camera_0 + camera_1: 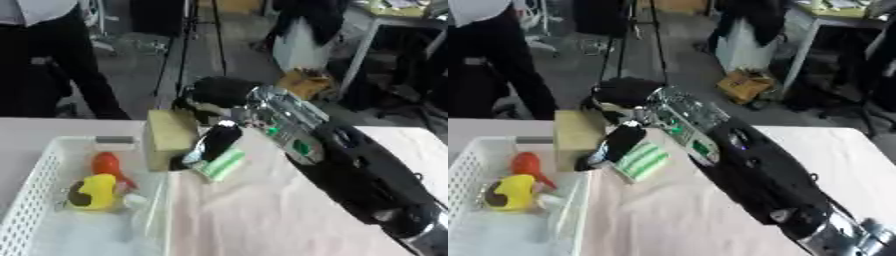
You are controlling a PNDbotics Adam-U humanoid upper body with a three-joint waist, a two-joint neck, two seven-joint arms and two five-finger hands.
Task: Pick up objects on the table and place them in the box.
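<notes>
My right arm crosses the table from the lower right, and its hand [219,94] is at the far edge, by the box. The box is a white mesh basket [31,192] at the lower left. A tan block [169,135] stands upright over the basket's right rim, and the hand's dark fingers [213,144] curl round its top and right side. A green-and-white striped piece [640,161] lies on the cloth just under those fingers. Inside the basket lie a red-orange thing [106,164] and a yellow thing with a dark patch [94,192]. My left hand shows in neither view.
A pale cloth [262,215] covers the table to the right of the basket. Beyond the far edge are a tripod [188,45], a cardboard box on the floor [306,82], a desk at the back right, and a person standing at the far left.
</notes>
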